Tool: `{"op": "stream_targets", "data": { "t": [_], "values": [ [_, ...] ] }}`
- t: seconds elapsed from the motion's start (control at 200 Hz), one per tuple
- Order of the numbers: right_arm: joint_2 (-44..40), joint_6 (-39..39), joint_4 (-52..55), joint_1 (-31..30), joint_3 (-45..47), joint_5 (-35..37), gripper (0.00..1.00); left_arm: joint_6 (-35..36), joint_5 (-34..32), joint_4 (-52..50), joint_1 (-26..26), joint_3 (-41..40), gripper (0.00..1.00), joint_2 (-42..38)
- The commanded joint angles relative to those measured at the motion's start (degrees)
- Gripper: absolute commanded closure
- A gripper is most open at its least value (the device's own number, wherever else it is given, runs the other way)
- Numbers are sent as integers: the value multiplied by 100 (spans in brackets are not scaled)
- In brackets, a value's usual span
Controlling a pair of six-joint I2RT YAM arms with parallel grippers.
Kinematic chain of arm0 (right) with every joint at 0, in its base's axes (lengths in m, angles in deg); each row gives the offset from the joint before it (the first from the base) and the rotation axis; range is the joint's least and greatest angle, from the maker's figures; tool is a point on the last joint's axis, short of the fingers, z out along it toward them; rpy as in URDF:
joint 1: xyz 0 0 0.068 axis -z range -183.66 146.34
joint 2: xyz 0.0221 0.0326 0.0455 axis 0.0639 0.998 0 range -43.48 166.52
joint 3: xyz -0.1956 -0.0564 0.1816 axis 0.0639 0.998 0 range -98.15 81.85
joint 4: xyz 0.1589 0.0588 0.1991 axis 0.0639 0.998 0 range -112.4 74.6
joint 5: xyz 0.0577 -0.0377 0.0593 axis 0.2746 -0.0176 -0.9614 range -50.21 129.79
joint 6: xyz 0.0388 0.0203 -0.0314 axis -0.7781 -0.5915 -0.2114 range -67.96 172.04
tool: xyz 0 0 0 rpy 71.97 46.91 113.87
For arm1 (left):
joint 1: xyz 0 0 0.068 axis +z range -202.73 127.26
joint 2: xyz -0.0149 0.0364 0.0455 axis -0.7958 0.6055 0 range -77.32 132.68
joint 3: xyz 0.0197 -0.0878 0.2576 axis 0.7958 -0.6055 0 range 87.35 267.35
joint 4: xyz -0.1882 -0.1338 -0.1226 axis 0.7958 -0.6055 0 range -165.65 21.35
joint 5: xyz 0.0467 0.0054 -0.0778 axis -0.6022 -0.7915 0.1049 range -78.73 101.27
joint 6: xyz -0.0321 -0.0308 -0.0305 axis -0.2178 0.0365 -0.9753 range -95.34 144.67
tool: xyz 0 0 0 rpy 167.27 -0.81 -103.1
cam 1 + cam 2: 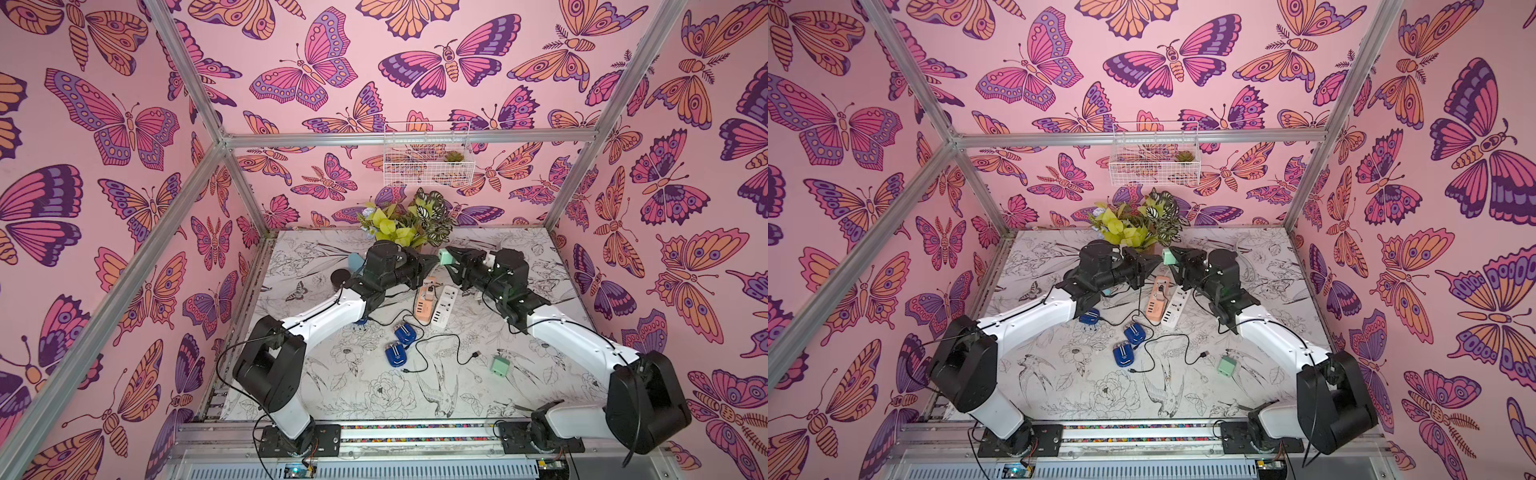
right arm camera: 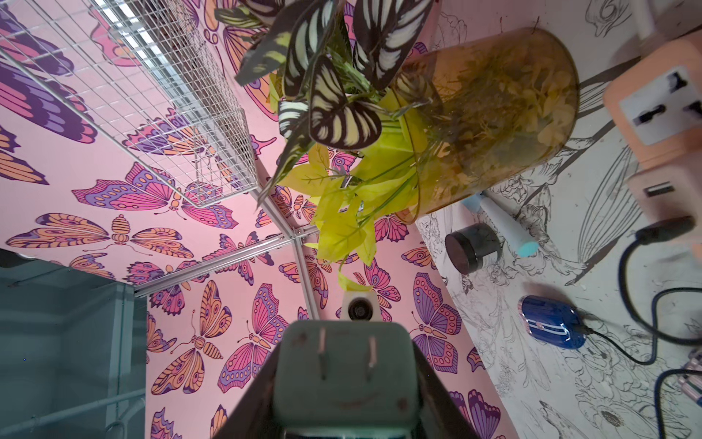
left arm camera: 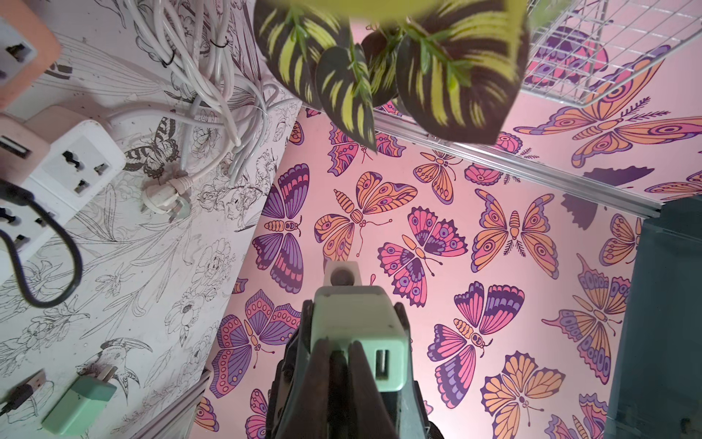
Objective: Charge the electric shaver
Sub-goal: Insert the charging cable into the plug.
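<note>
Top views show, both alike, the two arms meeting above the back of the tabletop point(image 1: 374, 399), at twelve o'clock from the orange power strip point(image 1: 426, 301) and the white power strip point(image 1: 445, 305), which lie side by side. The right gripper point(image 1: 448, 255) holds a green adapter point(image 1: 443, 254) in the air. The left gripper point(image 1: 433, 260) sits tip to tip with it, likely for a handover or a re-grip. The three blue shavers point(image 1: 405, 333) lie on the tabletop between seven and eight o'clock from the strips, one half under the left arm. A loose black cable point(image 1: 440, 345) curls beside them, and a spare adapter point(image 1: 500, 365) rests at five o'clock.

Left wrist view: the left fingers point(image 3: 323, 380) stand narrow, with only a slit between them and their tips at the adapter's near face. I cannot tell whether they pinch it. The right fingers point(image 3: 304, 327) clamp the adapter by its flanks, which leaves its USB port point(image 3: 381, 363) clear for a cable.

Right wrist view: the adapter's two flat prongs point(image 2: 323, 353) point back toward the wrist, not ready, I judge, to push into a socket. One of the blue shavers lies at three o'clock from the held adapter with a black lead in it. A black plug point(image 2: 664, 232) sits in the orange strip.
</note>
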Motion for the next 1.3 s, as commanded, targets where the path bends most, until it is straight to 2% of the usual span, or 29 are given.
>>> {"op": "stream_targets", "data": {
  "t": [0.0, 0.115, 0.28, 0.476, 0.621, 0.731, 0.981, 1.297],
  "values": [
    [-192, 185, 380, -247, -227, -457, 100, 364, 203, -231, -152, -121, 72, -185],
    [-296, 123, 756, 26, -157, -344, 100, 896, 199, -690, -113, -282, 56, -632],
    [-242, 136, 1400, 338, -321, -478, 100, 1804, 206, -1255, -99, -539, 41, -1297],
    [-199, 32, 2675, 613, -675, -858, 100, 3186, 11, -1748, 45, -769, 40, -1899],
    [-282, -234, 3161, 655, -701, -1235, 100, 5070, -334, -2092, -104, -537, 45, -1850],
    [-413, -391, 3357, 655, -635, -1430, 100, 5987, -576, -1856, -241, -526, 44, -1671],
    [-587, -723, 3135, 654, -394, -1675, 100, 6950, -69, -1557, -434, -61, 38, -940],
    [-682, -1012, 2930, 654, -371, -1894, 100, 7121, 79, -1416, -576, 248, 41, -356]
  ]
}}
